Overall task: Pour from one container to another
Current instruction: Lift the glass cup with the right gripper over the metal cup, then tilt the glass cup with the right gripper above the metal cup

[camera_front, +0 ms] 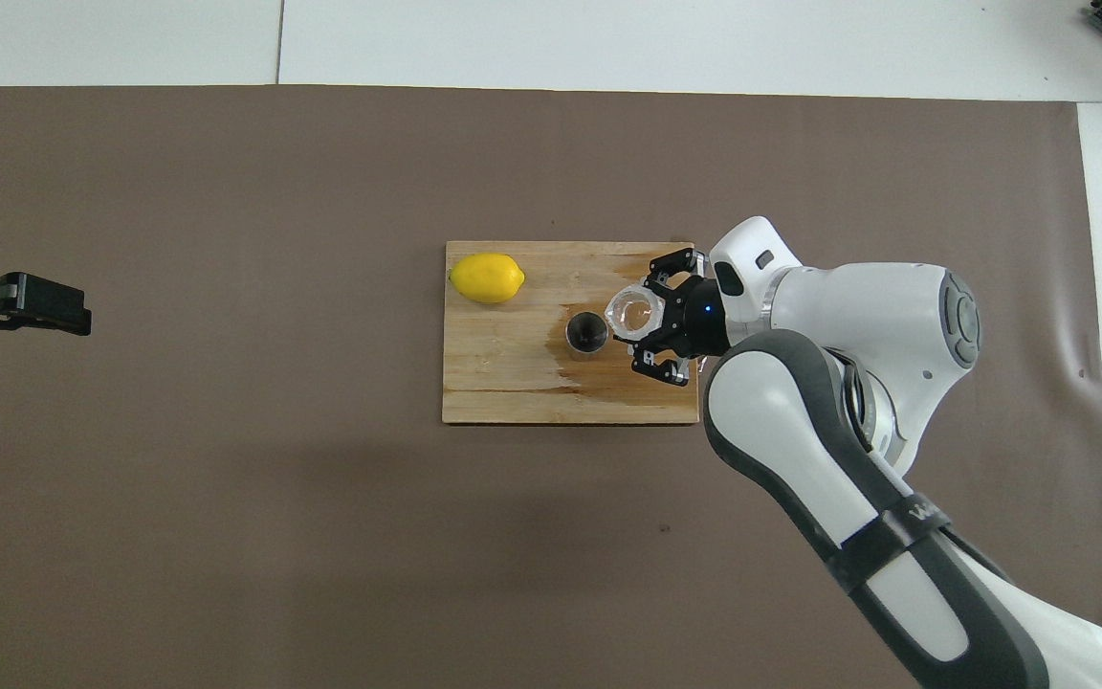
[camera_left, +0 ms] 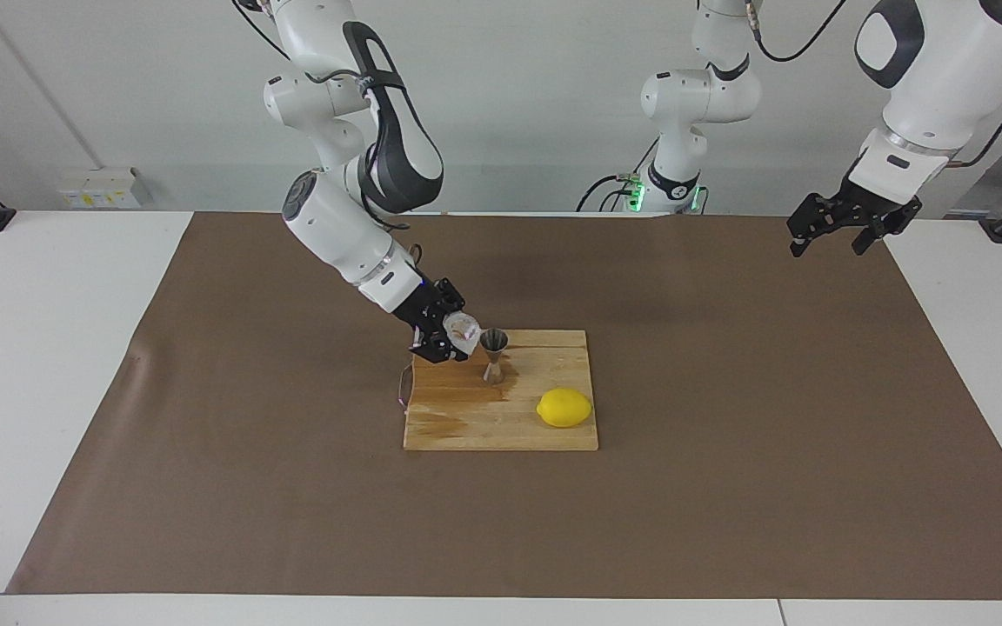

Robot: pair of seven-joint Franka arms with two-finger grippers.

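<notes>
A cutting board (camera_left: 501,417) is lying in the middle of the desk (camera_left: 727,487). A jigger (camera_left: 493,355) is standing upright on it, on the half nearer the robots. A lemon (camera_left: 564,408) is resting on the board farther from the robots than the jigger, toward the left arm's end. A glass cup (camera_left: 463,331) is hanging tilted just beside the jigger's rim, over the board's half toward the right arm's end.

Right claw (camera_front: 634,321) clamped on clear cup (camera_front: 631,312) — just beside jigger (camera_front: 586,332) on wet board (camera_front: 513,383).

Two glossy white robot arms with dark grey joint panels, black cables, black skeletal two-finger grippers, and green lights glowing at both bases.
</notes>
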